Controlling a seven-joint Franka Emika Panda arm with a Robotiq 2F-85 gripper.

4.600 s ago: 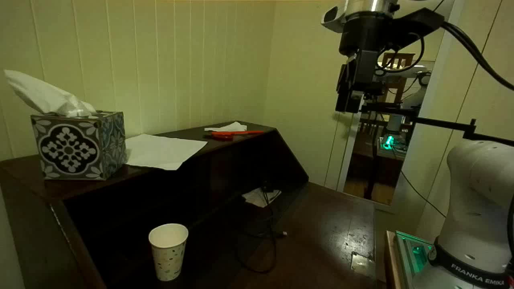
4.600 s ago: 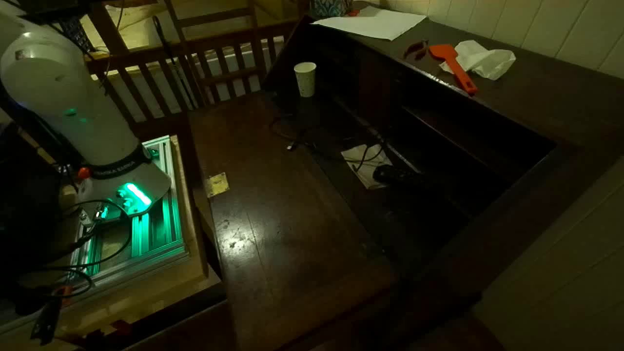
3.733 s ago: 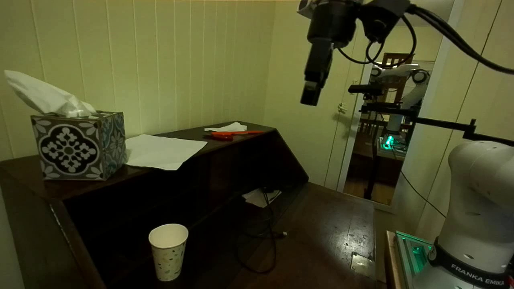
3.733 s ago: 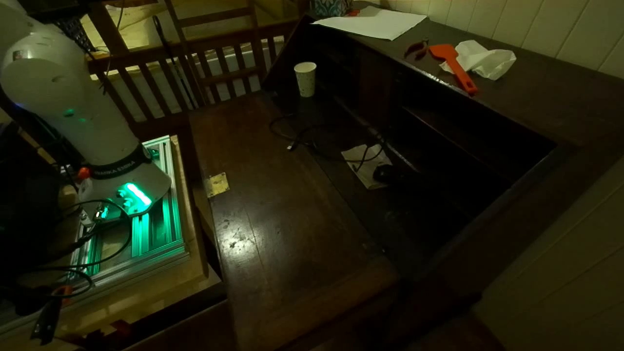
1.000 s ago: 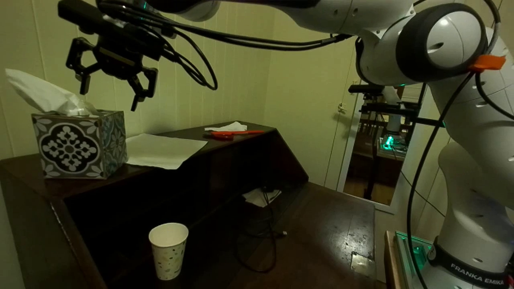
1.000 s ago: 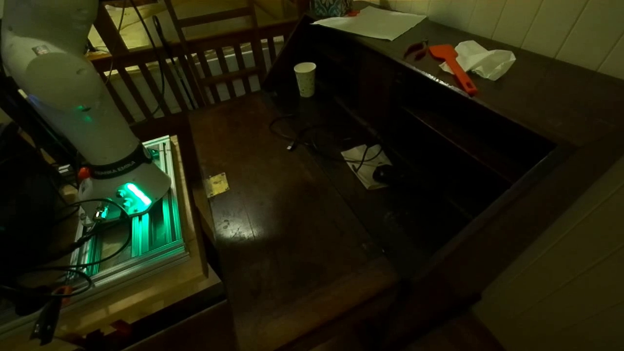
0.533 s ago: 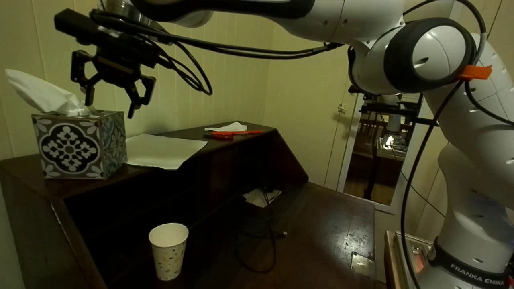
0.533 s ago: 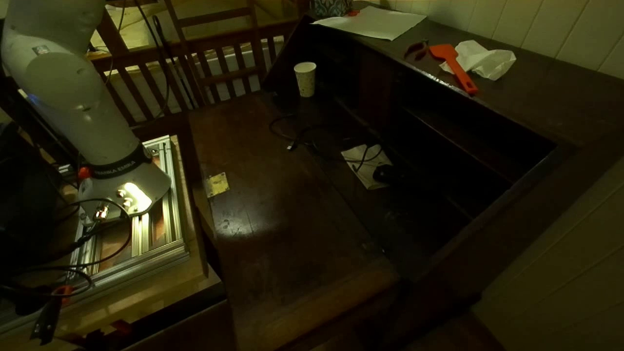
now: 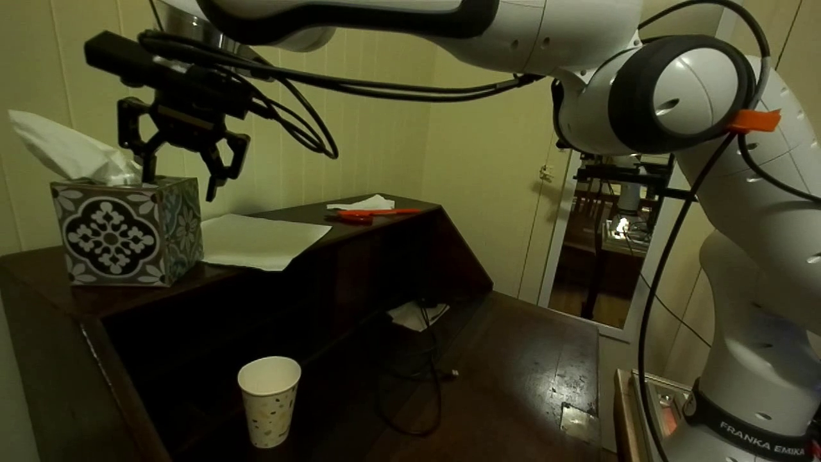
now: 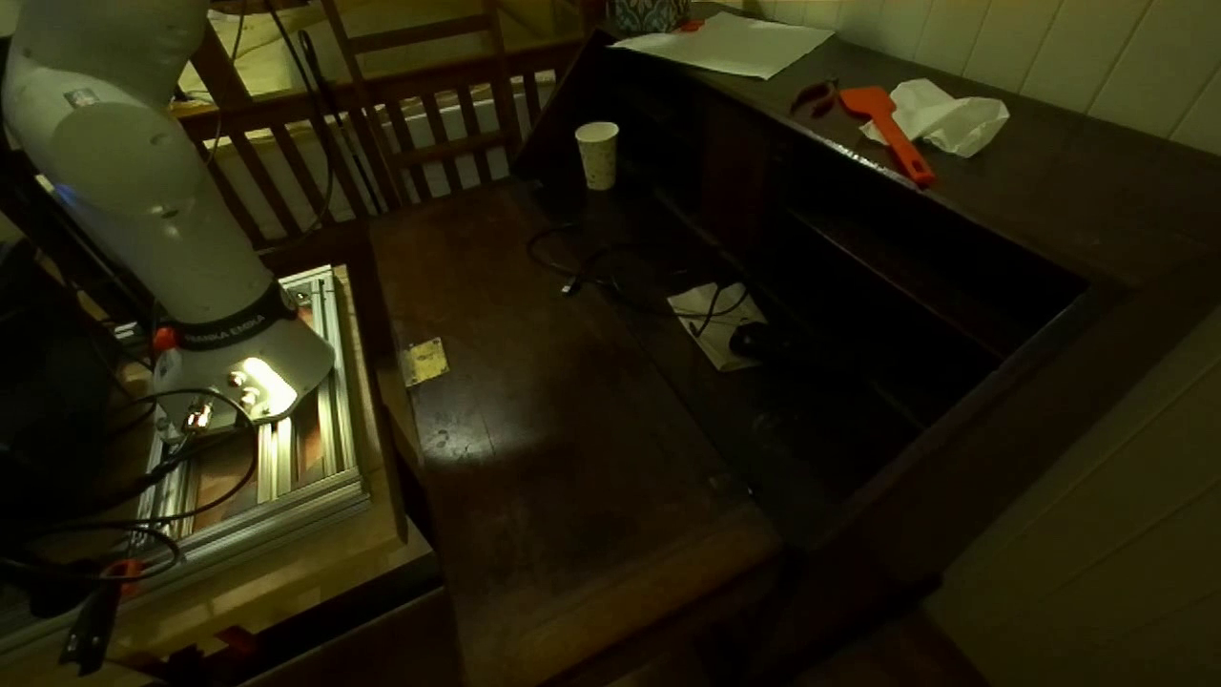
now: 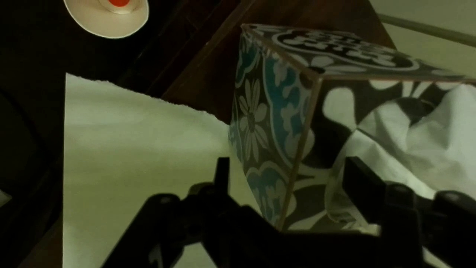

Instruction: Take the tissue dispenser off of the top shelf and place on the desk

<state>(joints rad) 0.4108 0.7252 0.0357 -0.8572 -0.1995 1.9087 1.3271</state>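
Observation:
The tissue dispenser (image 9: 112, 237), a patterned cube box with white tissue poking out of its top, sits upright on the top shelf (image 9: 32, 269). It shows large in the wrist view (image 11: 267, 108) and partly at the top edge of an exterior view (image 10: 649, 14). My gripper (image 9: 180, 185) is open and empty, just above the box's top. In the wrist view the fingers (image 11: 288, 167) lie either side of one top edge: one over the tissue opening, one outside the box over paper. Contact cannot be told. The desk (image 9: 513, 378) is the lower glossy surface.
A white sheet (image 9: 263, 244) lies beside the box on the shelf. An orange scraper (image 10: 887, 134), pliers (image 10: 814, 95) and crumpled tissue (image 10: 954, 119) lie farther along. A paper cup (image 9: 269, 404), a black cable (image 9: 439, 398) and folded paper (image 10: 720, 324) are below.
My arm has swung across from the right to above the tissue dispenser. Over the last second the open gripper has lowered toward it. The base light has turned from green to white.

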